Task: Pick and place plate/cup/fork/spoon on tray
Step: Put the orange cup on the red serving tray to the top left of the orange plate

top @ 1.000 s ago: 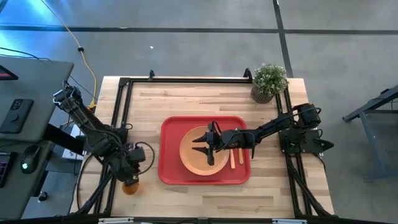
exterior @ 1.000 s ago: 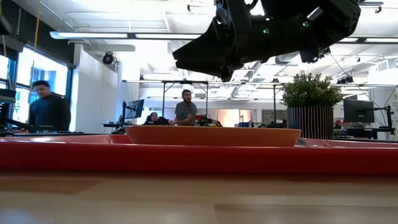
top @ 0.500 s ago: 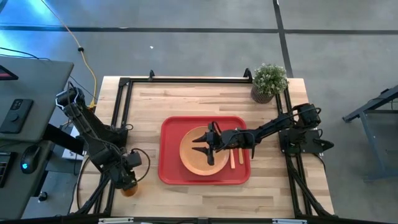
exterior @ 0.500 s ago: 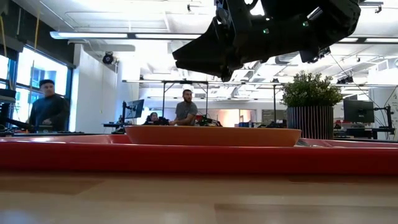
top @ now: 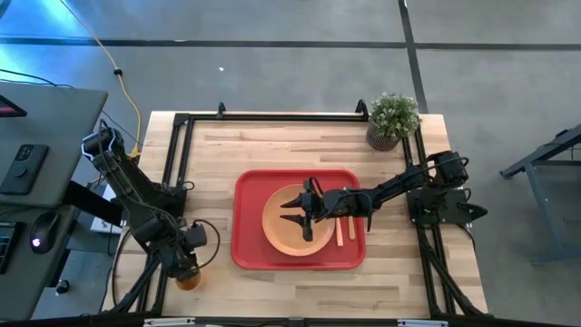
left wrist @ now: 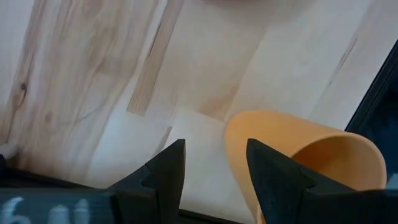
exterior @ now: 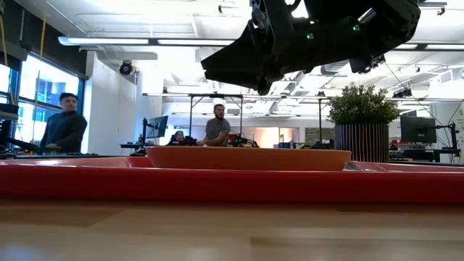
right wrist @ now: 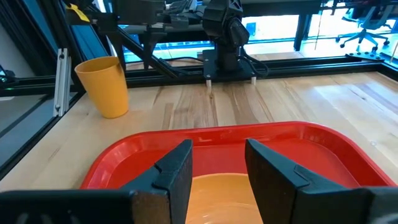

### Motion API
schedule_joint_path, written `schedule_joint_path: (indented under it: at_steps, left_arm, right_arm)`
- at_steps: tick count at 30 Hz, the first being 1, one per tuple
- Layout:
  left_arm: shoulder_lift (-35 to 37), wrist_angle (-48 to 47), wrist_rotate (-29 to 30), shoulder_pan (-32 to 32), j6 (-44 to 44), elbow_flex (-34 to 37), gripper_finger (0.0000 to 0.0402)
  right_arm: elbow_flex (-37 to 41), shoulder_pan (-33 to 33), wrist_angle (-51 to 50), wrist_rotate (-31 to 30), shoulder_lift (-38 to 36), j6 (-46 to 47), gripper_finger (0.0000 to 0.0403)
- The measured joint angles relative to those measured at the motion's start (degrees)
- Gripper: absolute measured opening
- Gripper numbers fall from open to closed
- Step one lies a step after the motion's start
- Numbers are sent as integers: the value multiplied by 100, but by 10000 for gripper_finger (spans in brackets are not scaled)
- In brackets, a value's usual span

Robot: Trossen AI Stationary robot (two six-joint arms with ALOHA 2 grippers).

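Note:
The orange plate lies on the red tray at the table's middle. Two slim orange-handled pieces of cutlery lie on the tray to the plate's right; which is the fork and which the spoon I cannot tell. My right gripper hangs open and empty above the plate, clear of it in the low view. The orange cup stands upright on the table near its near left corner. My left gripper is open above the cup, which lies to one side of its fingers.
A potted green plant stands at the table's far right corner. A black frame runs along the table's far edge and both sides. People show in the room beyond the table in the low view.
My left gripper has gone toward the table's near edge, closer over the cup. The cup, the plate and the cutlery have kept their places.

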State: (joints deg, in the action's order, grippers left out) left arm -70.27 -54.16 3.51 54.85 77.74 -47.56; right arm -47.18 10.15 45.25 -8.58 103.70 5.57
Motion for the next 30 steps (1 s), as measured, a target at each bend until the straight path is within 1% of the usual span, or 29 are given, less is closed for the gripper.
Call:
schedule_joint_path:
  at_steps: [7, 14, 20, 28, 30]
  left_arm:
    - [23, -268, 67, -53, -152, -376, 161]
    - [-1, -248, 106, 240, -538, -401, 161]
    - [-1, -110, 432, 466, -615, -401, 161]
    - [-5, 202, 886, 680, -944, -371, 161]
    - [-24, 190, 909, 684, -943, -313, 161]
  right_arm:
    - [0, -4, 0, -47, 0, 44, 138]
    - [0, -4, 4, -48, 0, 93, 138]
    - [0, -16, 14, -48, 0, 106, 138]
    - [0, -39, 17, -48, 0, 150, 138]
    - [0, -39, 17, -50, 0, 150, 138]
